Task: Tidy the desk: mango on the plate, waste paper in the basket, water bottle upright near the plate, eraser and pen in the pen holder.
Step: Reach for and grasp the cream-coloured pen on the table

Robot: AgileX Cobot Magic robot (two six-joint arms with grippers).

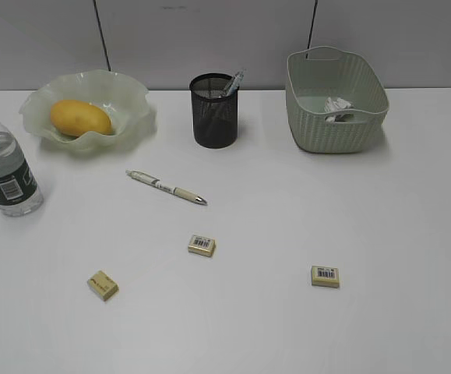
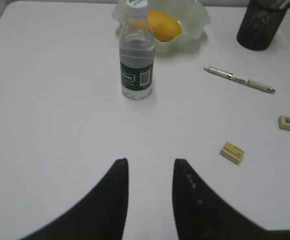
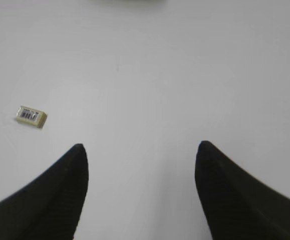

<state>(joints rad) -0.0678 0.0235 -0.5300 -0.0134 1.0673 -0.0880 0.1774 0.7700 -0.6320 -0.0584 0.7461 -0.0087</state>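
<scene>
So the desk (image 1: 303, 234) is about half sorted. The mango (image 1: 79, 117) is sitting in the wavy green glass plate (image 1: 135, 97) at the far left, and the water bottle (image 1: 3, 167) stands upright just near of the plate, right at the left edge of the exterior view. From the left wrist camera you can see the bottle (image 2: 136, 60) directly in front of the plate (image 2: 195, 20), with the mango (image 2: 164, 25) peeking out behind its neck.

The black mesh pen holder (image 1: 215, 113) is at the far middle with one pen already poking out the top. Another pen (image 1: 167, 187) lies loose on the desk just near of the holder, tip pointing right. Over on the far right is the green basket (image 1: 336, 101) with the waste paper (image 1: 338, 107) down inside it.

Three little erasers are still out on the near half: one at the near left (image 1: 102, 285), one in the middle (image 1: 202, 245), one to the right (image 1: 325, 276).

Neither arm shows in the exterior view. The left gripper (image 2: 150, 167) hovers over bare desk on the near side of the bottle, jaws apart with a narrowish gap and nothing between them. The right gripper (image 3: 139, 152) has its jaws spread wide, also holding nothing, with one eraser (image 3: 31, 116) off to its left.
</scene>
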